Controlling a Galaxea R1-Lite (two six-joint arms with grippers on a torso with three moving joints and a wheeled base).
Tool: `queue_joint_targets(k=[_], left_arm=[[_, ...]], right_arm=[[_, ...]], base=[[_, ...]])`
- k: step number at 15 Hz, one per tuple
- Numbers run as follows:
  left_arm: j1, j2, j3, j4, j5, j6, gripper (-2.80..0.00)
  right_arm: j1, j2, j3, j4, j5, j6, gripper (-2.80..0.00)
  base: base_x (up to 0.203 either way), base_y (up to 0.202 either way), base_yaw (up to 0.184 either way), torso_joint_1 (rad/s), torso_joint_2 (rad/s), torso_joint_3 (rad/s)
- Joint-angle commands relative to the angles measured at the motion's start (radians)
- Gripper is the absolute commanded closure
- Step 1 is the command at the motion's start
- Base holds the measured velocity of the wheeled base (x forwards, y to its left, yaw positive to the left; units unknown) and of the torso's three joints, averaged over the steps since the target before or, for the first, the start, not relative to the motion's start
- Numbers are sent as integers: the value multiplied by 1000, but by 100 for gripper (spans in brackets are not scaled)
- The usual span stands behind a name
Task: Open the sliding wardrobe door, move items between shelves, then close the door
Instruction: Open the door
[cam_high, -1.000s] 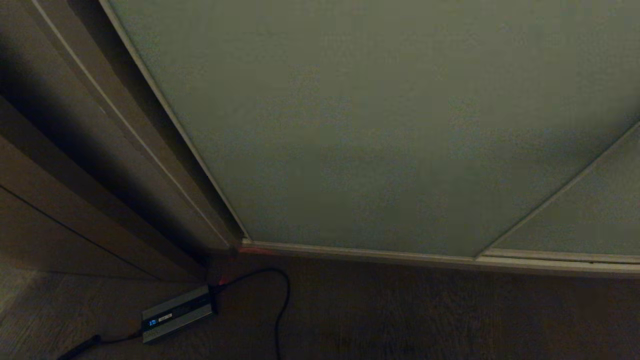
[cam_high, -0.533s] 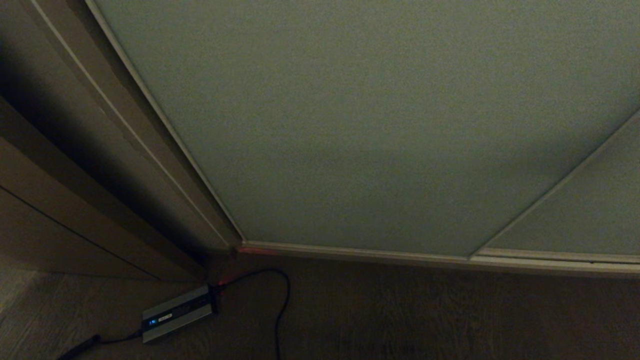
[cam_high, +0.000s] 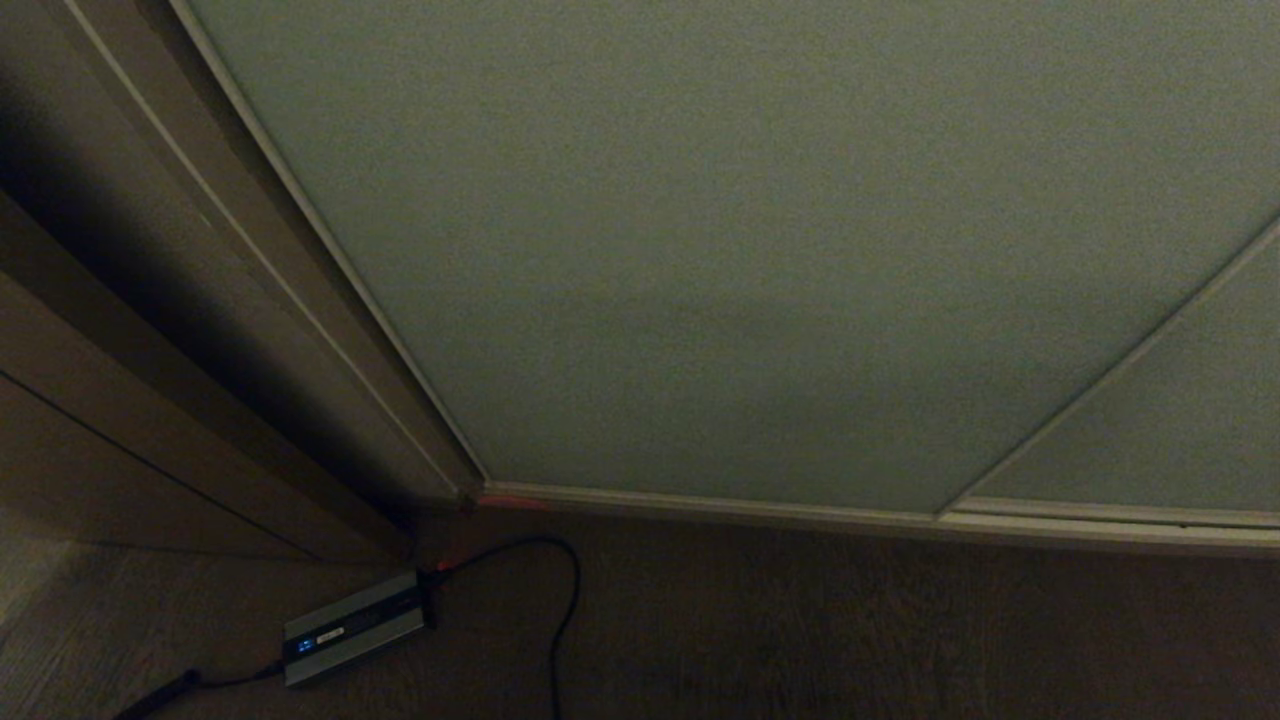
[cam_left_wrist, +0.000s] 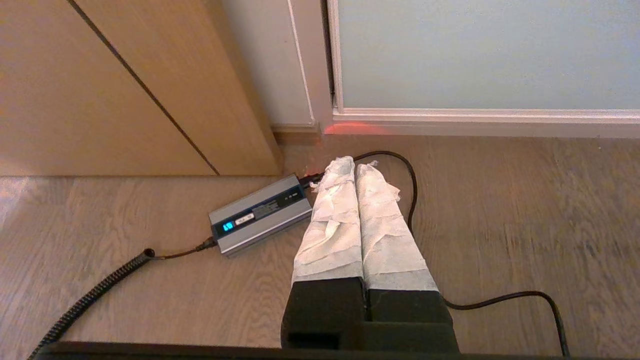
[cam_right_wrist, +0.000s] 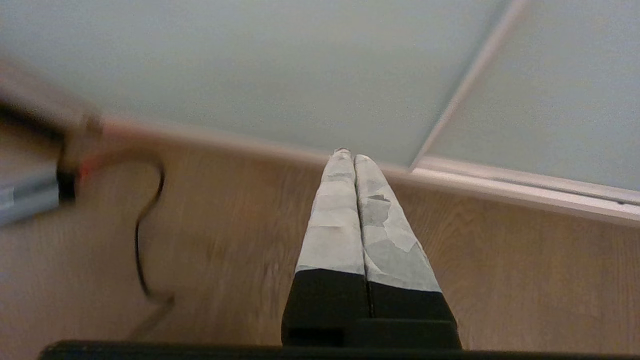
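Sliding wardrobe door (cam_high: 760, 250) is shut and fills most of the head view. The panel stands upright, long axis vertical; its bottom rail runs level along the floor (cam_high: 800, 640). A second door panel (cam_high: 1160, 430) sits to its right, and the two meet at a thin cream frame strip.

My right hand (cam_right_wrist: 348, 152) has its fingers (cam_right_wrist: 335, 225) pressed together, holding nothing. It points down at the foot of the door, tips just short of the bottom rail, near where the two panels meet. The door (cam_right_wrist: 250, 65) is ahead of and above this hand.

My left hand (cam_left_wrist: 356, 162) is likewise closed and empty. It hangs low over the floor, pointing toward the door's lower left corner. The charger box (cam_left_wrist: 260, 214) lies just beside its fingertips (cam_left_wrist: 337, 172), and the black cable (cam_left_wrist: 411, 190) loops around behind them.

View differences:
- Neither hand shows in the head view; only the wrist views show them.
- The head view shows the brown wood side panel (cam_high: 150, 380) left of the door, plus the charger box (cam_high: 355, 627).
- The left wrist view shows a red glow on the bottom rail at the corner (cam_left_wrist: 350, 128); it's barely visible from the head.
- The right wrist view is blurred on the charger side, so there's no detail there.
- Shelves and toys are behind the door, not visible.
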Motion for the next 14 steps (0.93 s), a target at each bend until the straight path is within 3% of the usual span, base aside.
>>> queue_joint_targets(k=[1,3,7,10,12,14], left_arm=[[0,2,0,0,0,0,0],[0,2,0,0,-1,0,0],[0,2,0,0,0,0,0],[0,2,0,0,1,-1,0],[0,2,0,0,-1,0,0],[0,2,0,0,-1,0,0]], right_arm=[[167,-313,167,17,-109,-18,0],[265,-499,289,51,-201,-29,0],[330,-850,530,66,-294,-35,0],[348,-887,732,-59,-422,2,0],[352,-884,738,8,-472,17,0],[353,-884,741,-14,-471,-46,0]], base=[[0,0,0,0,0,0],[0,0,0,0,0,0],[0,0,0,0,0,0],[0,0,0,0,0,0],[0,0,0,0,0,0],[0,0,0,0,0,0]])
